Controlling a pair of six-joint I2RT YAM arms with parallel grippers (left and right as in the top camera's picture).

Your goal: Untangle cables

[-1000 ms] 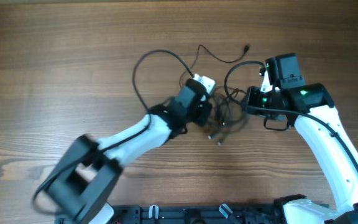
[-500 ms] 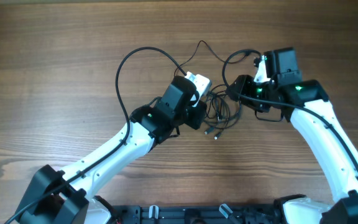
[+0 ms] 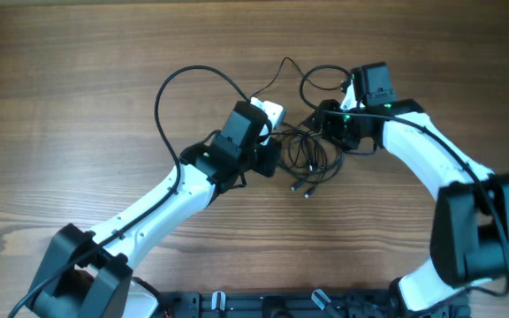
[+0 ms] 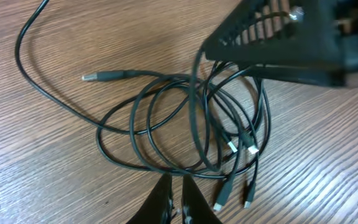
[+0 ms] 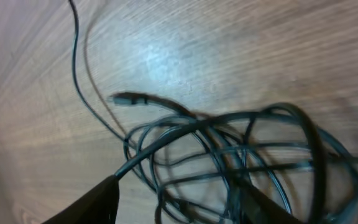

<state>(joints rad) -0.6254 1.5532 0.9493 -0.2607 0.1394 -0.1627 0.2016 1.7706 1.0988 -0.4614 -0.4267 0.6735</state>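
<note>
table: brown wooden tabletop (image 3: 78, 79) with grain running left to right, carrying everything in view.
cables: a small bunch of very thin black wires (image 3: 312, 159) lies flat on the wood at the middle of the table, between the two grippers; the wires coil in several overlapping loops (image 4: 197, 124).
loose ends: one wire leaves the bunch to the left and ends in a small metallic plug (image 4: 95, 76) resting on the wood; one more thin strand runs away toward the far edge of the overhead view.
other plug ends: four tiny plugs sit on the near right side of the bunch, two with pale tips (image 4: 232, 146) inside the loops and two (image 4: 219, 202) at its near edge.
left gripper: black two-finger gripper (image 3: 279, 159) at the left edge of the bunch, raised well above the table; in its wrist view the fingers (image 4: 165, 199) are drawn together with only a thin slit between them, and nothing shows in that slit; the nearest loop passes just ahead of the tips.
right gripper: black gripper (image 3: 325, 124) at the far right edge of the bunch, over the loops; its wrist view is blurred, the fingers (image 5: 92, 202) stand apart, and a strand crosses the tip of one; whether it touches i cannot tell.
</note>
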